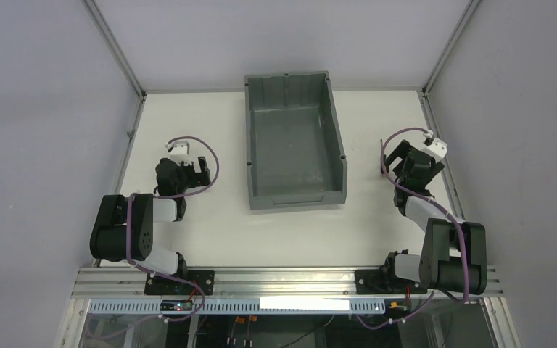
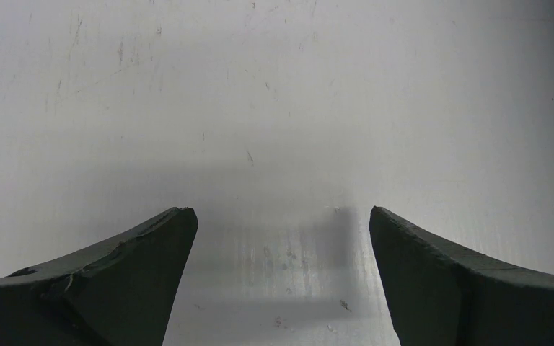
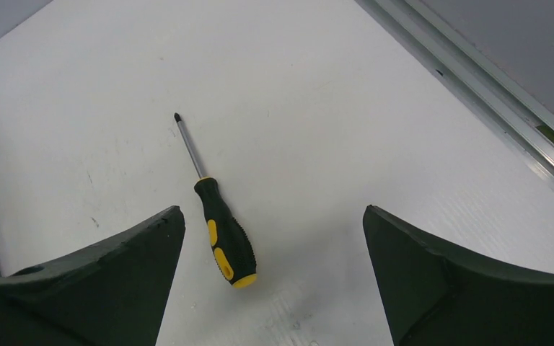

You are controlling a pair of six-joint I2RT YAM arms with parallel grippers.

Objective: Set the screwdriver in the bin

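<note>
Right gripper [image 3: 272,214] is wide open and holds nothing. The screwdriver [image 3: 210,202] lies flat on the table [image 1: 210,232] just ahead of it, between the two fingers but nearer the left one in the wrist view, with the shaft tip pointing away and up-left.

The step in hand looks like the approach to the grasp. To do it well:
- Shift sideways until the handle sits mid-gap.
- Yaw the wrist so the fingers close across the handle, not along it.
- Take the black-and-yellow handle, not the thin shaft, which will likely slip or pivot.
- Come down until the fingertips nearly touch the table before closing.

The bin [image 1: 297,201] sits mid-table, well apart to the right arm's left. Lift over its tall side wall or come in over the lowered front lip.

Left gripper [image 2: 281,211] is also open and holds nothing, over bare scuffed table.

Hard to make out:
- In the top view the screwdriver only partly shows, just left of the right gripper's fingers.
- I can't tell the fingers' height above the table.
- There's a dark sliver at the left edge of the right wrist view. It may be the bin, but I can't tell.
</note>
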